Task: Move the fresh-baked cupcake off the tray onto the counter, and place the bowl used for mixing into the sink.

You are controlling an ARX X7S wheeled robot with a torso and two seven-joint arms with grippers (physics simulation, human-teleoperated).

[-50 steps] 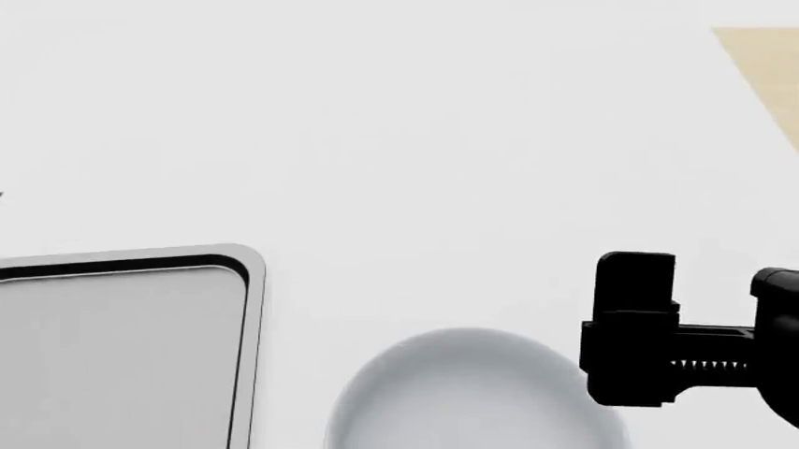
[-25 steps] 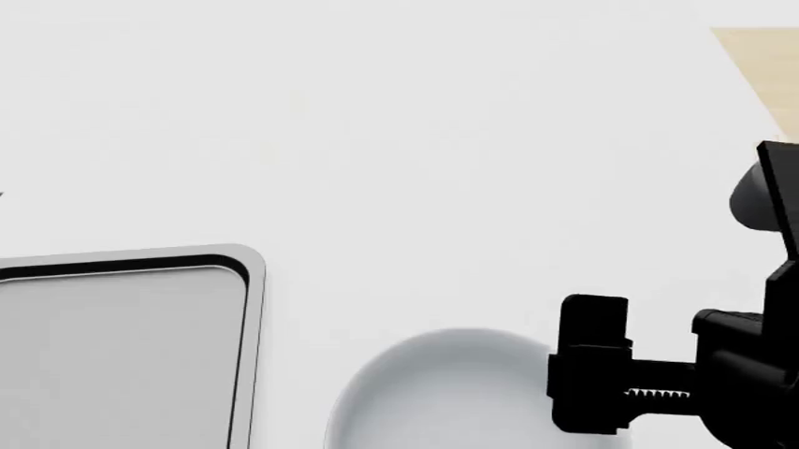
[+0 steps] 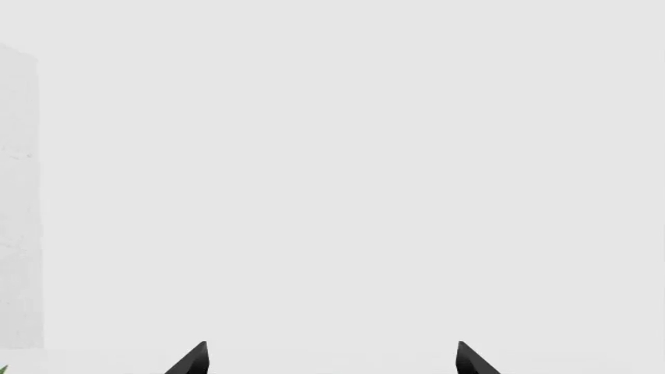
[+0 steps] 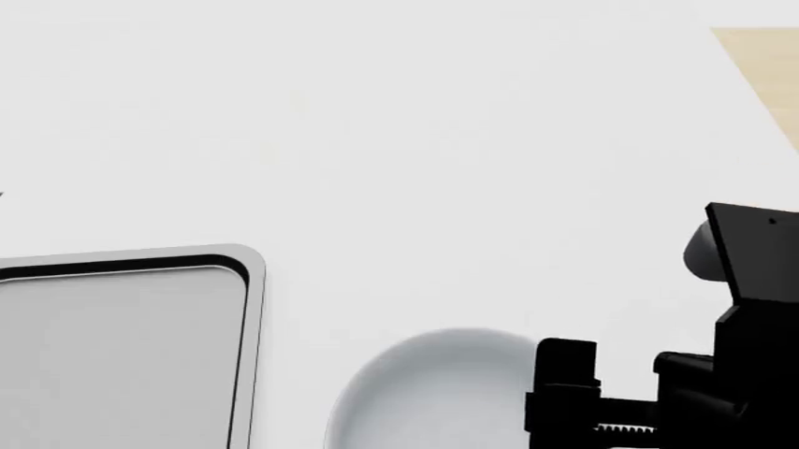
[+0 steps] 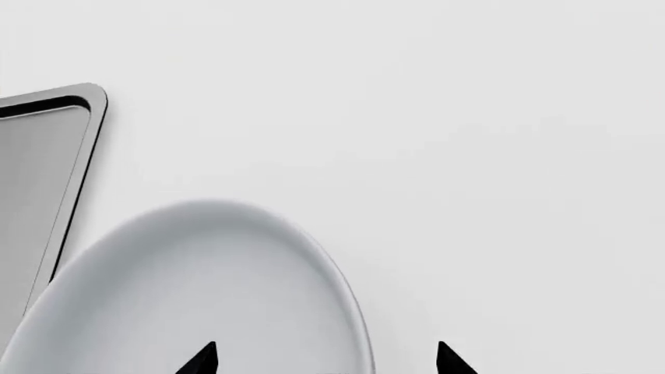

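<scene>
- Bowl [image 5: 198, 296] rim lying between the two dark fingertips of the right gripper [image 5: 324, 360] in the right wrist view: one tip is sitting over the bowl's inside, the other over bare counter [image 5: 499, 156] outside the rim.
- Right jaws are standing released and spread apart, straddling the rim and clamping nothing; whether either tip is touching the bowl cannot be told.
- Head view is showing the right gripper [image 4: 562, 398] at the bowl's [image 4: 437, 393] right edge, with the tray [image 4: 125, 346] lying well apart from the jaws, past the bowl's far side.
- Left gripper [image 3: 330, 358] is showing two tips spread wide before a blank pale surface; its jaws are released and empty.
- Cupcake and sink are not appearing in any view; the visible part of the tray is bare, the rest running out of frame.
- Step in hand, as a judgement: a rim pinch on the bowl, ahead of carrying it to the sink.
- Risk: a smooth, wide bowl held by a narrow pinch at one edge is likely to tilt or slip out once lifted, its weight hanging far from the jaws.
- Risk: closing too shallow on the rim could flick the bowl away, pushing it towards the tray.
- Risk: descending further could press a tip onto the rim and tip the bowl up.
</scene>
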